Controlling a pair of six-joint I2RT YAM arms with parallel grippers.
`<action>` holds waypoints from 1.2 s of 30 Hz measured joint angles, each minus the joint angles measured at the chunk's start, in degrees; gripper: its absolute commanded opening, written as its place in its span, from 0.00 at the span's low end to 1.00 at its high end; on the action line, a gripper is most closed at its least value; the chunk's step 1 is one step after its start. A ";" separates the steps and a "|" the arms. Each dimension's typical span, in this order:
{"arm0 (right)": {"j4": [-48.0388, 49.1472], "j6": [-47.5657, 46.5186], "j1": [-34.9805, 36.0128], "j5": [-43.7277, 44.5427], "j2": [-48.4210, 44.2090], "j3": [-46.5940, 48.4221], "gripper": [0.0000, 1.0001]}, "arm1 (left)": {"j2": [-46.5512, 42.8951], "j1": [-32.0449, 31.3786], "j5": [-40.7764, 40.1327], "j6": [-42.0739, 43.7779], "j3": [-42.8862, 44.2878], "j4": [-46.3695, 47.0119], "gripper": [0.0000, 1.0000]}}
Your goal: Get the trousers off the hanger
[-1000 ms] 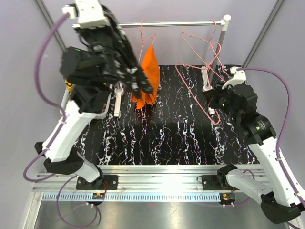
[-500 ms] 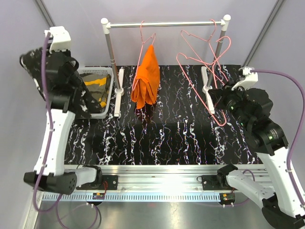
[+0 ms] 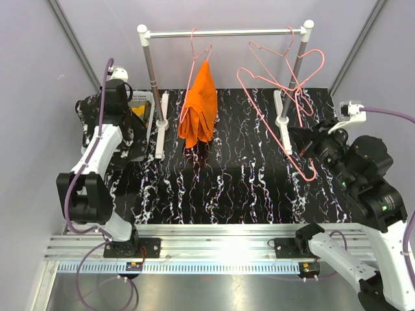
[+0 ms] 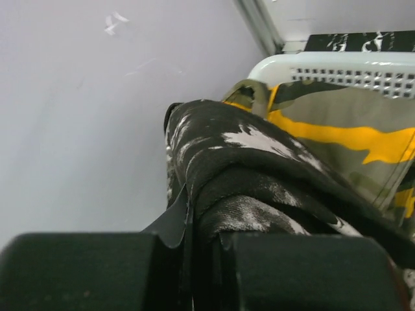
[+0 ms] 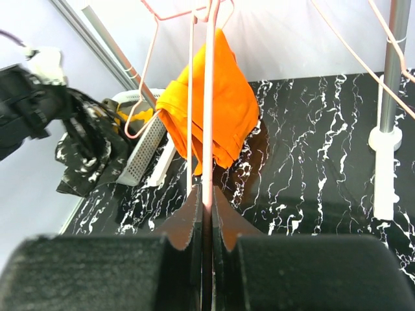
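The orange trousers (image 3: pixel 200 113) are soft, matt cloth. The black speckled trousers (image 4: pixel 240 162) show a coarser weave, and the olive-and-yellow trousers (image 4: pixel 337 123) look smoother. The basket (image 4: pixel 337 65) is white perforated plastic, the rail (image 3: pixel 233 31) shiny metal, the wire hanger (image 5: pixel 208 97) pink-coated, and the surface (image 3: pixel 227 194) glossy black marbling.

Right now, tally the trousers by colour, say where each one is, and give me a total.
Orange trousers: 1, hung under the rail
Black speckled trousers: 1, clamped in the left hand
Olive-green and yellow trousers: 1, in the basket
Total: 3
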 measured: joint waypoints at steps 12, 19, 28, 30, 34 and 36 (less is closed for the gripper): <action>0.00 -0.46 0.00 -0.39 -0.90 0.00 0.00 | 18.10 -2.38 2.64 -8.41 16.15 -13.16 0.53; 0.02 -2.75 0.00 2.93 1.62 0.00 0.00 | 19.12 -2.51 8.50 -13.44 22.71 -23.47 0.99; 6.60 -8.50 0.00 5.49 6.56 -2.47 0.00 | 5.97 3.76 17.51 -24.06 27.02 -27.36 0.99; 8.94 -10.51 0.00 5.18 8.15 -2.49 0.00 | 8.09 7.21 19.32 -27.10 30.10 -29.31 0.99; 12.55 -14.75 0.00 5.33 13.14 -1.79 0.00 | 18.71 12.04 23.15 -32.72 33.59 -34.77 0.99; 13.53 -15.89 0.00 5.88 15.89 -1.16 0.00 | 23.54 12.50 24.92 -34.18 31.71 -36.54 0.99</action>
